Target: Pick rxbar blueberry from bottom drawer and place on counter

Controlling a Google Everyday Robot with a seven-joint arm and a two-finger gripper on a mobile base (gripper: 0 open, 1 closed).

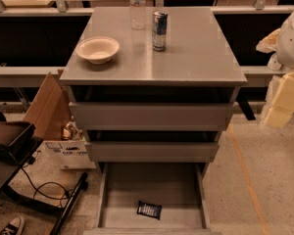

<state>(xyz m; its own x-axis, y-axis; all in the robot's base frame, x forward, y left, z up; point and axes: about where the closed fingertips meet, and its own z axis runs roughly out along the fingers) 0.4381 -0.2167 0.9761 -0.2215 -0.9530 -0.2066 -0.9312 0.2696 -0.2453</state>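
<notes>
The rxbar blueberry point(149, 209), a small dark wrapper with pale print, lies flat near the front of the open bottom drawer point(117, 190), about midway across. The two upper drawers point(152, 115) are shut. The counter point(196, 53) is the grey cabinet top above them. My gripper point(282, 99), pale yellow under a white arm part point(293, 31), hangs at the right edge of the view. It is beside the cabinet above the height of the counter, far from the bar, and holds nothing that I can see.
On the counter stand a white bowl point(97, 49) at the left, a blue-silver can point(159, 30) in the middle and a clear bottle point(137, 6) behind it. Cardboard boxes point(46, 106), a cable and a black stand point(63, 204) lie on the floor to the left.
</notes>
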